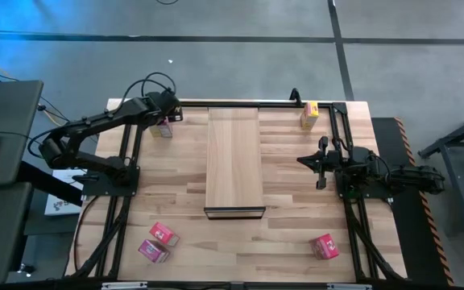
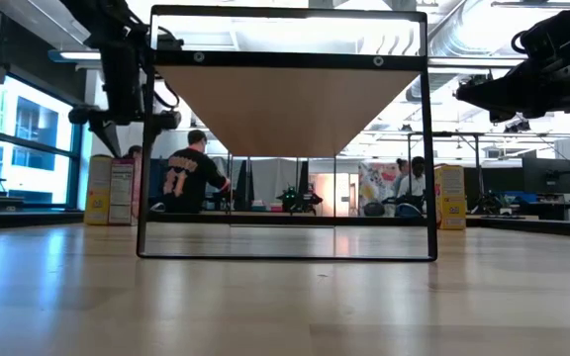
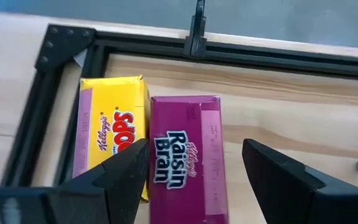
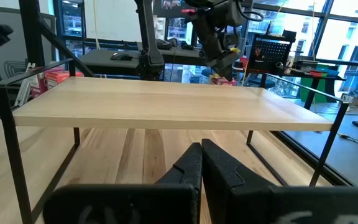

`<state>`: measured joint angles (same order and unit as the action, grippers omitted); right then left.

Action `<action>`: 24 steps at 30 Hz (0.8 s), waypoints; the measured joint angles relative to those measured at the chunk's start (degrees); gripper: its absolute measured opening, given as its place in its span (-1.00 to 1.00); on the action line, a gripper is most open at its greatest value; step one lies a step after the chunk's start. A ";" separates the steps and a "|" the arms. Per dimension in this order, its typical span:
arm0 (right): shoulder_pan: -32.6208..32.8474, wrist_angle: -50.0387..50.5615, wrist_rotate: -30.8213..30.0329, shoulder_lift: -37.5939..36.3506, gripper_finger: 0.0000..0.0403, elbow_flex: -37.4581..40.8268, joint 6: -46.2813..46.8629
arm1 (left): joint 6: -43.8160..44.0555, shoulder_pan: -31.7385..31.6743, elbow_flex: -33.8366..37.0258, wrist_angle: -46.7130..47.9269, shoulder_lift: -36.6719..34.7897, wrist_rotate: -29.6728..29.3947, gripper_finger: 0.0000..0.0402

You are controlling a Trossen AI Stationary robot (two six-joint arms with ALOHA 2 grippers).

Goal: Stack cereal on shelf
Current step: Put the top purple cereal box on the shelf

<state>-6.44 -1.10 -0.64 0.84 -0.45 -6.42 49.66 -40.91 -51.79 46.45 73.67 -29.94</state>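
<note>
Two boxes, magenta Raisin Bran (image 3: 186, 155) beside yellow Kellogg's box (image 3: 109, 130), under spread left end effector (image 3: 194, 180) (right end effector (image 4: 201, 163) clenched).

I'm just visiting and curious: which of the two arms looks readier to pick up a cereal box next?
The left. Its gripper hangs open over the magenta Raisin Bran box, a finger on either side, beside the yellow box. The right gripper is shut, facing the shelf with no box near.

Magenta-purple Raisin Bran box (image 3: 188, 155), lettered in white and dark; yellow box (image 3: 112, 134), lettered in red with a pink side strip; pale-wood shelf (image 1: 234, 157), framed in black; three red-pink boxes (image 1: 163, 234) are seen on striped butcher-block table (image 1: 296, 234).
</note>
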 joint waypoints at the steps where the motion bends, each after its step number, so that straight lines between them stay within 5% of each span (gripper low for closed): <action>1: -0.01 0.02 0.00 0.00 -1.00 -0.01 -0.02 | -0.59 -0.19 0.00 0.18 0.00 -0.49 0.26; 10: 0.00 0.01 0.00 0.00 -1.00 -0.01 0.00 | -6.85 -3.99 0.00 1.03 -0.02 -2.06 0.26; 24: -0.01 0.00 0.00 0.00 -1.00 -0.02 0.00 | -3.93 -4.44 0.00 -3.31 -0.24 3.05 0.26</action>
<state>-6.45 -1.10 -0.64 0.84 -0.47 -6.42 45.73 -45.35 -51.79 43.14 73.43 -26.89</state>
